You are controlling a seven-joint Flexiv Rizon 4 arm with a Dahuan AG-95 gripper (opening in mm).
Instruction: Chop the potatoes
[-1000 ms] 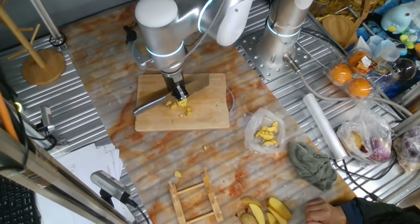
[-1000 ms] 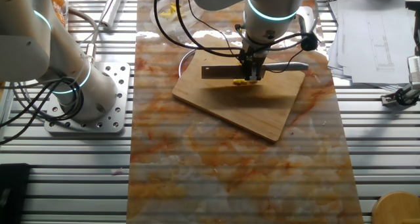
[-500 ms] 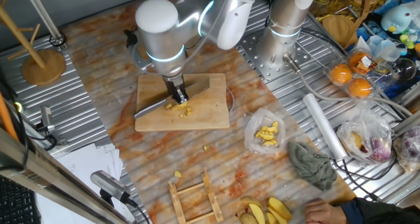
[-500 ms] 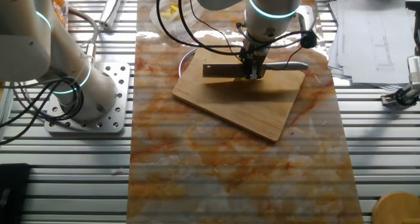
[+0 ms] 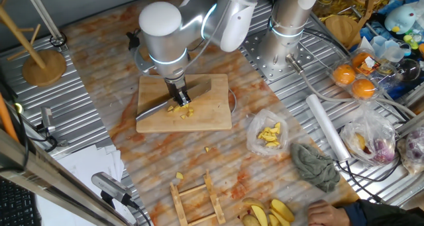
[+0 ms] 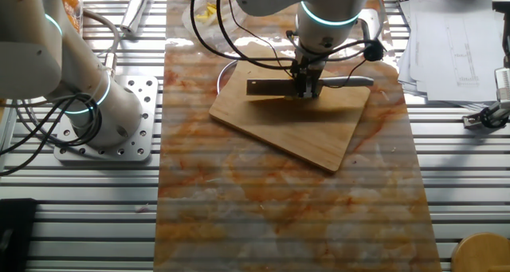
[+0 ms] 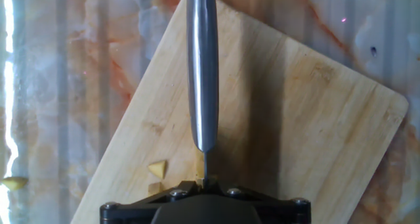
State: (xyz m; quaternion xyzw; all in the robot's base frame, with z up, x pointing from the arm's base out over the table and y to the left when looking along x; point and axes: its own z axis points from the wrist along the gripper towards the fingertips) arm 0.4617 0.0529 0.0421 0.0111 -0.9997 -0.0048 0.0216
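Across the wooden cutting board (image 5: 192,113) we have the knife (image 5: 154,107) down at the wood, its steel handle running out toward the board's left edge. Our gripper (image 5: 179,93) is clamped tight on that knife, fingers closed around it above the blade. Just in front of the blade sit the potatoes (image 5: 182,110), a small cluster of pale-yellow chunks near the board's middle; in the other fixed view the blade hides them. In the hand view a couple of chunks (image 7: 157,169) lie close beside the blade.

We judge the main risk to be scatter: the chunks are small, irregular and probably slick, so a chop landing off-centre could flick them off the board, where a few stray bits (image 5: 207,148) already lie on the marbled tabletop (image 5: 119,60). The board sits loose and askew, so a hard press might shift it.

The handle is smooth, rounded, polished metal; the board is matte, pale-grained and flat with rounded corners. Farther right a crinkled clear bag (image 5: 267,134) holds brighter yellow pieces.
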